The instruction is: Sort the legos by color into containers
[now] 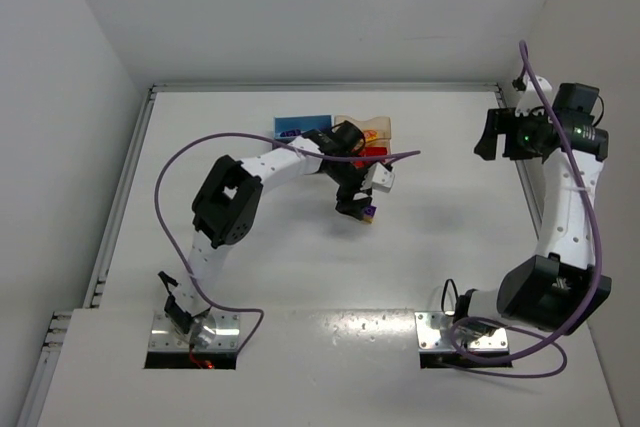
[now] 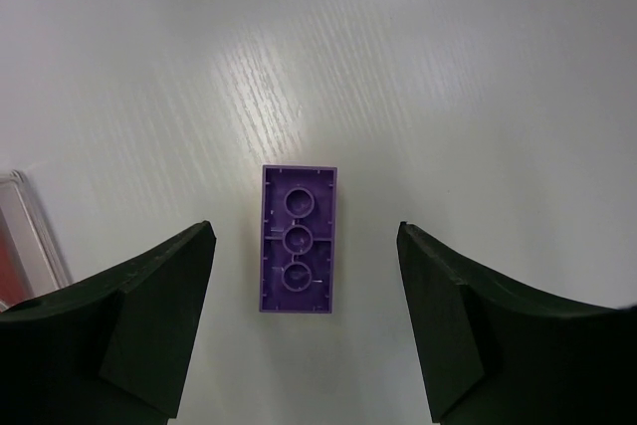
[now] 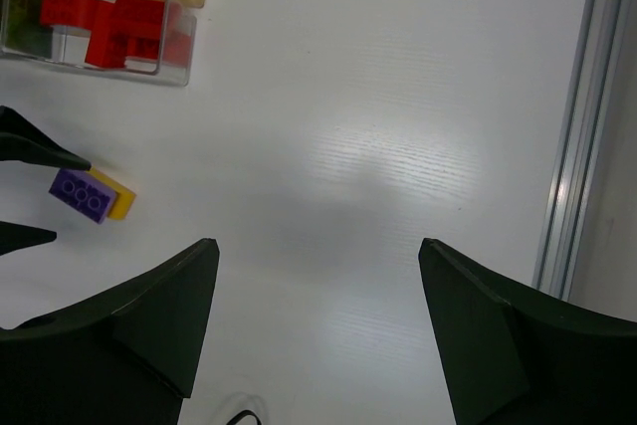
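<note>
The left fingers (image 2: 149, 325) hang spread wide on either side of a purple lego (image 2: 297, 239). It is joined to a yellow lego on the table (image 2: 448, 67) near the containers (image 3: 169, 75), lined up for a pinch across its narrow sides. The right fingers (image 3: 498, 335), likewise released, wait well apart.

Two joined legos lie on the table (image 1: 450, 247), in front of the containers (image 1: 300, 120).

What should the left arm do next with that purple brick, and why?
Probably lower the left gripper a little and close it on the purple brick: the brick sits centred inside the open gripper, with a clear gap on both sides.
</note>
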